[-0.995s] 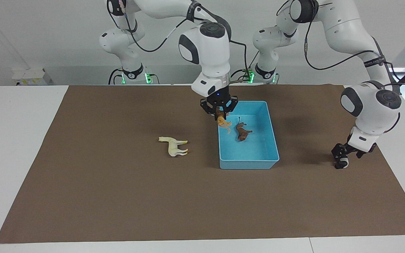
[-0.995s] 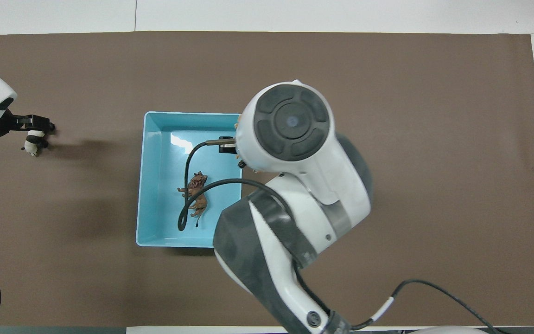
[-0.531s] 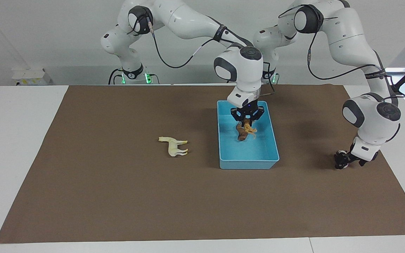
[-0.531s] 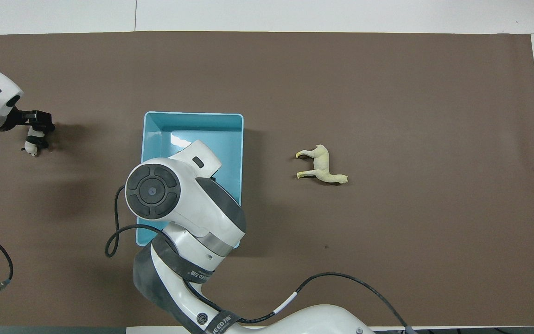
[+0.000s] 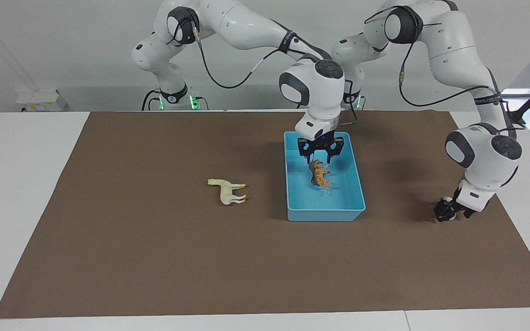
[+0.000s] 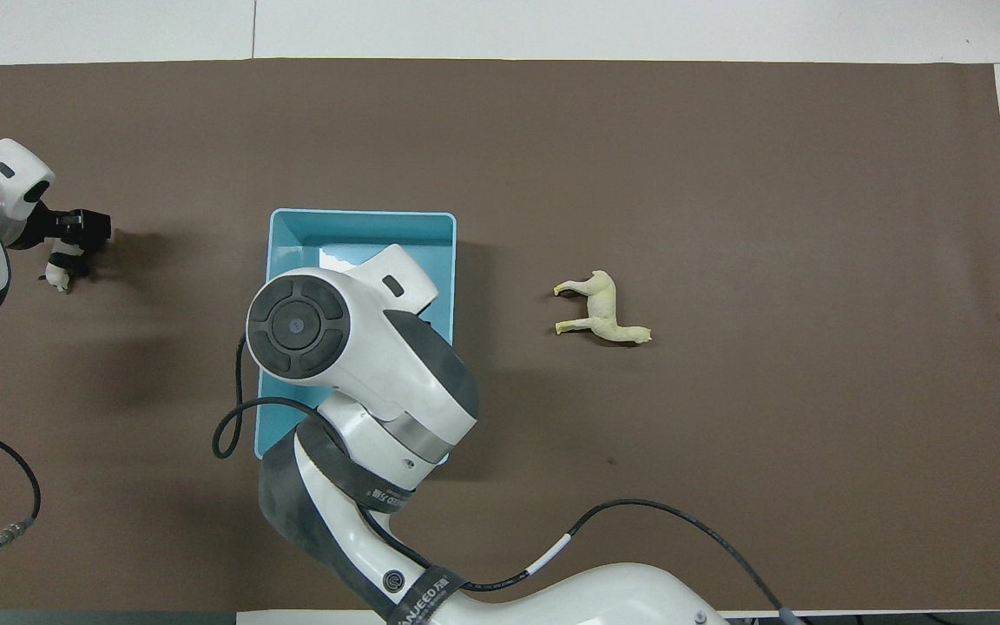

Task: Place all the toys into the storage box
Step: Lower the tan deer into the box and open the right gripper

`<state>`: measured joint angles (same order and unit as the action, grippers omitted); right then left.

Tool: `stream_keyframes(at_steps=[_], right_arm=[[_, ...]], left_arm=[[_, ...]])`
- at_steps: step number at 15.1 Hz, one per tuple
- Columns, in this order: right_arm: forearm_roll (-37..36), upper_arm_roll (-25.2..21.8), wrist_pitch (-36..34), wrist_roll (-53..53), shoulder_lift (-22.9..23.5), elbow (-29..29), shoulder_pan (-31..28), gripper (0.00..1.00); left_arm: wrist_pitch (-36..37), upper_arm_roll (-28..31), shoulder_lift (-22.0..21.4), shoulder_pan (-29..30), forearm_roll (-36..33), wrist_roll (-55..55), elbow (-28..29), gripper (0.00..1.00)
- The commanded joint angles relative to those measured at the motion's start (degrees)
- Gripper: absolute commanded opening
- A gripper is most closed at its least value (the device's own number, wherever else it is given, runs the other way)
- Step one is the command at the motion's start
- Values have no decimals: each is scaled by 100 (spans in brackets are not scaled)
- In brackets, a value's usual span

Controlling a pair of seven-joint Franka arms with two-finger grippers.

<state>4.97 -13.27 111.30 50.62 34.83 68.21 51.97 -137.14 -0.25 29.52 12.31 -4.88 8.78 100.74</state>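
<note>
The light blue storage box [image 5: 325, 213] stands mid-table, also in the overhead view [image 6: 361, 215]. My right gripper [image 5: 319, 159] hangs open over the box. The orange tiger [image 5: 324, 180] lies in the box just below it, against the brown animal [image 5: 314, 171]. In the overhead view my right arm hides both. The cream horse [image 5: 228, 191] lies on its side on the mat, beside the box toward the right arm's end [image 6: 601, 313]. My left gripper [image 5: 444, 212] is low at the panda [image 6: 56, 275] near the left arm's end.
A brown mat [image 5: 154, 257] covers most of the white table [image 5: 21, 184]. My right arm's cable [image 6: 231, 434] loops over the box's rim on the side nearer my left arm.
My right gripper carried the tiger from the box's rim to over its middle, opened, and the tiger dropped in. My left gripper lowered onto the panda, which stayed in place.
</note>
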Motion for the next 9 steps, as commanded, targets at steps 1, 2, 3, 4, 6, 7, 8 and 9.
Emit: stream_keyframes(at_steps=[1,2,3,4,6,7,8,9], right_arm=[[3,-53,-222,-217,-423,34,-554,100],[-5,-53,-327,-402,-468,34,-740,100],[-23,-62,-415,-639,-486,60,-863,100],[-58,-79,-477,-1015,-512,130,-978,100],[-49,-79,-382,-1815,-687,612,-1346,100],[-6,-71,-216,-2054,-801,954,-1470,100],[12,-71,99,-2091,-1003,1479,-1506,100],[12,-71,520,-2126,-1222,2111,-1497,100]], left_arm=[[230,16,-174,9,84,36,191,100],[249,16,-183,-17,84,36,183,93],[257,16,-174,-18,84,28,174,76],[336,7,-183,-18,84,19,174,54],[486,7,-183,-26,101,1,130,18],[530,7,-183,-35,119,-8,104,1],[617,16,-183,-53,127,-8,16,0],[801,7,-174,-53,136,-8,-106,0]])
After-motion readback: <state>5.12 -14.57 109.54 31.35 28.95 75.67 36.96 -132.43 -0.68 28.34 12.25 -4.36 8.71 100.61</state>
